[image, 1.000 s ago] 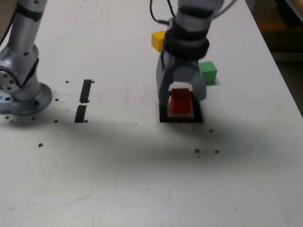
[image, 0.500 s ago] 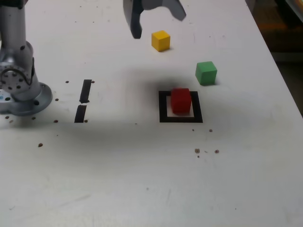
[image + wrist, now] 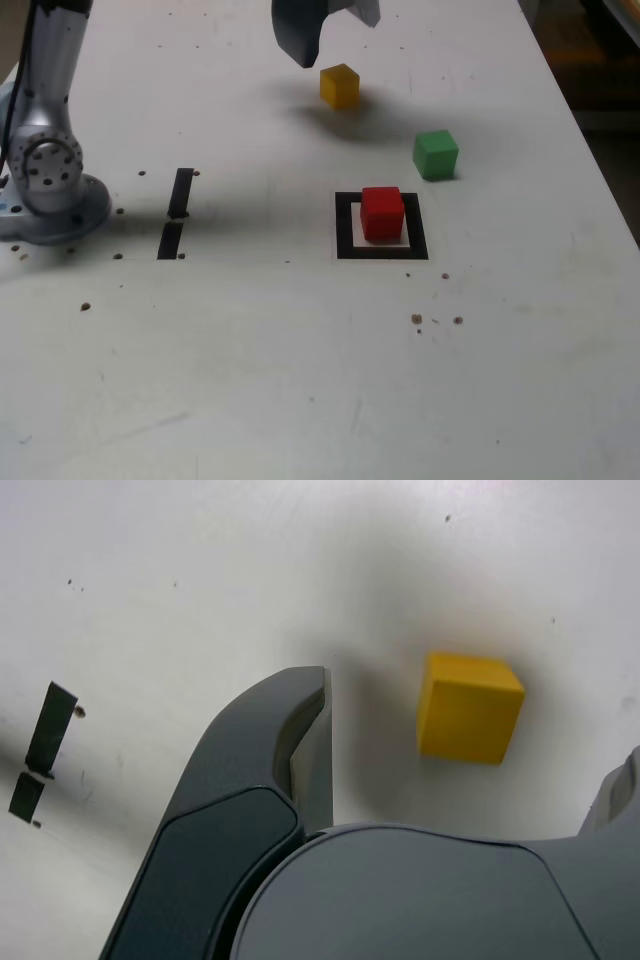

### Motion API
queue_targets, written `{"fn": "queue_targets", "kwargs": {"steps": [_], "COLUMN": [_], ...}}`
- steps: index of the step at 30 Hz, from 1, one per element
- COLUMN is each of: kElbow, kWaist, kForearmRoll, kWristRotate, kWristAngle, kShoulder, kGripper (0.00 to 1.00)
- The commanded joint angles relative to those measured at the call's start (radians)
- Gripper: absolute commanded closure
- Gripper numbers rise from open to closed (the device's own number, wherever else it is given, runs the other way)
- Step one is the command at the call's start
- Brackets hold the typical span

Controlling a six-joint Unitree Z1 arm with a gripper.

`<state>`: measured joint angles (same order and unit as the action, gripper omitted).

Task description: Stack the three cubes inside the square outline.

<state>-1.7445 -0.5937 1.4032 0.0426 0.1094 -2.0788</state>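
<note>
White tabletop (image 3: 300,380) carries all three cubes. Red cube (image 3: 382,213) sits inside the black square outline (image 3: 345,225). Green cube (image 3: 436,154) lies near it toward the exterior view's right, and the yellow cube (image 3: 340,85) lies farther back. Above the yellow cube hangs the hand (image 3: 325,25), jaws spread wide and empty; the wrist view shows that cube (image 3: 469,708) between them. Two tape strips (image 3: 177,210) lie beside the arm base (image 3: 50,190).

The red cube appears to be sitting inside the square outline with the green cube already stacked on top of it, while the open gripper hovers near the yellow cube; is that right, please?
Not quite: the green cube is not stacked. The exterior view shows it alone on the table, beyond the square outline, toward that view's right. The red cube does sit inside the outline, and the open gripper does hover near the yellow cube.
</note>
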Motion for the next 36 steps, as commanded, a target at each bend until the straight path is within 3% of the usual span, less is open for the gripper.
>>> {"fn": "queue_targets", "kwargs": {"steps": [1,12,18,23,26,30,33,36], "kElbow": [-0.002,0.002,-0.005,-0.002,0.0,0.004,0.009,0.011], "kWaist": [-0.011,-0.017,-0.017,-0.017,-0.017,-0.017,-0.017,-0.017], "kForearmRoll": [-0.011,-0.054,-0.067,-0.068,-0.071,-0.09,-0.115,-0.129], "kWristRotate": [-0.007,-0.023,-0.021,-0.014,-0.011,-0.007,-0.007,-0.007], "kWristAngle": [0.002,-0.039,-0.04,-0.064,-0.083,-0.095,-0.081,-0.056], "kShoulder": [-0.017,-0.083,-0.11,-0.124,-0.13,-0.137,-0.136,-0.132], "kGripper": [0.01,0.07,0.15,0.22,0.32,0.53,0.68,0.75]}}
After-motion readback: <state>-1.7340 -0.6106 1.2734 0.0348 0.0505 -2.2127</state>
